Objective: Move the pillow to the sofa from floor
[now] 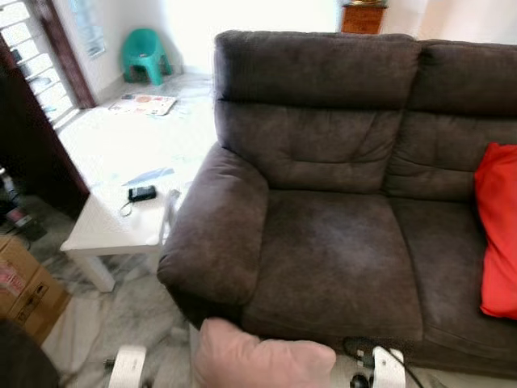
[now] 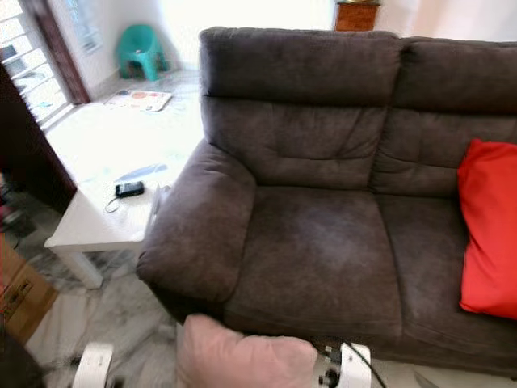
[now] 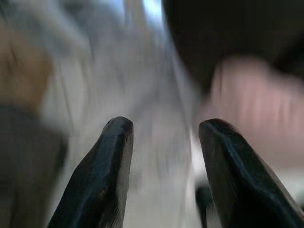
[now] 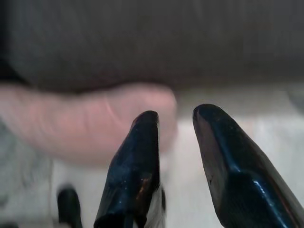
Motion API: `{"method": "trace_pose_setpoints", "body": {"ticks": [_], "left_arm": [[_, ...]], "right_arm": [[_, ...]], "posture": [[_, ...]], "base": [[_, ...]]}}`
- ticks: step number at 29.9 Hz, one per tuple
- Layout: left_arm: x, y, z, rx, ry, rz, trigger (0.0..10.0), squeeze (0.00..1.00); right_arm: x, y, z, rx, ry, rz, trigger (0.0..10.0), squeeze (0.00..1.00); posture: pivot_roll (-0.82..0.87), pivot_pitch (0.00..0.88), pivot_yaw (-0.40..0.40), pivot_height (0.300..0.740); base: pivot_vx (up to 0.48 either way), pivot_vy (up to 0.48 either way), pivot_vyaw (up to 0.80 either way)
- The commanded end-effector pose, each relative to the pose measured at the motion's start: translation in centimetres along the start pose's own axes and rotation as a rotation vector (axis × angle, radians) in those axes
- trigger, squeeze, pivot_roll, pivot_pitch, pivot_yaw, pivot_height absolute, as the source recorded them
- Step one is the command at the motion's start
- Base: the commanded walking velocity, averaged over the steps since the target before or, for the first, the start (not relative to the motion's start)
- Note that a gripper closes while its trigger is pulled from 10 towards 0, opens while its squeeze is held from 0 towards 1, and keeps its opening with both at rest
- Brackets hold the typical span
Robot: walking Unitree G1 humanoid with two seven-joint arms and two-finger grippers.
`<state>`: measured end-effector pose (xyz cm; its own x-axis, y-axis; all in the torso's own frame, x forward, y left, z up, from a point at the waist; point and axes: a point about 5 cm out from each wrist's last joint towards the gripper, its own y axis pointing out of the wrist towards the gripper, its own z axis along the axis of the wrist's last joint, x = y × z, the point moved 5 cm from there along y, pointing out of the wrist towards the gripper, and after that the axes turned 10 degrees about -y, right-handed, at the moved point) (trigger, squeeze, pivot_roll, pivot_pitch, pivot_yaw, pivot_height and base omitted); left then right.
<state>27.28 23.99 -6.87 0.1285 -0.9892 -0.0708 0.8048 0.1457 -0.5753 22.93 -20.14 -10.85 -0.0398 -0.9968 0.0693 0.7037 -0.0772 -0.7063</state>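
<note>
Pink pillow (image 1: 262,357) low in front of the dark sofa (image 1: 339,242), between the two arms.

The pillow is just before the sofa's front edge, below its left seat, and it is not on the seat. The left gripper (image 3: 164,142) has its fingers spread wide, with the pillow beside it; nothing is between them. The right gripper (image 4: 175,128) is also open, with a small gap, next to the pillow's end. A red cushion (image 1: 497,230) leans on the sofa's right seat. A white table (image 1: 113,218) stands beside the sofa's left armrest.

White low table (image 1: 101,230) stands on grey marble floor (image 1: 133,315). Teal plastic chair (image 1: 145,53) by white wall. Strong daylight beyond.
</note>
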Motion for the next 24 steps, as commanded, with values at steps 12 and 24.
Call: {"method": "trace_pose_setpoints", "body": {"ticks": [12, 24], "left_arm": [[3.4, 0.1, 13.6, 0.505, 0.028, -0.106, 10.0, 0.00], [4.7, -2.6, 17.9, 0.745, 0.076, -0.130, 10.0, 0.00]], "right_arm": [[1.4, -0.1, 10.3, 0.421, -0.004, -0.048, 10.0, 0.00], [1.7, -3.3, 15.5, 0.754, 0.014, -0.088, 10.0, 0.00]], "posture": [[0.03, 0.000, -0.029, 0.740], [0.05, 0.000, -0.043, 0.740]], "base": [[0.000, 0.000, 0.00], [0.000, 0.000, 0.00]]}}
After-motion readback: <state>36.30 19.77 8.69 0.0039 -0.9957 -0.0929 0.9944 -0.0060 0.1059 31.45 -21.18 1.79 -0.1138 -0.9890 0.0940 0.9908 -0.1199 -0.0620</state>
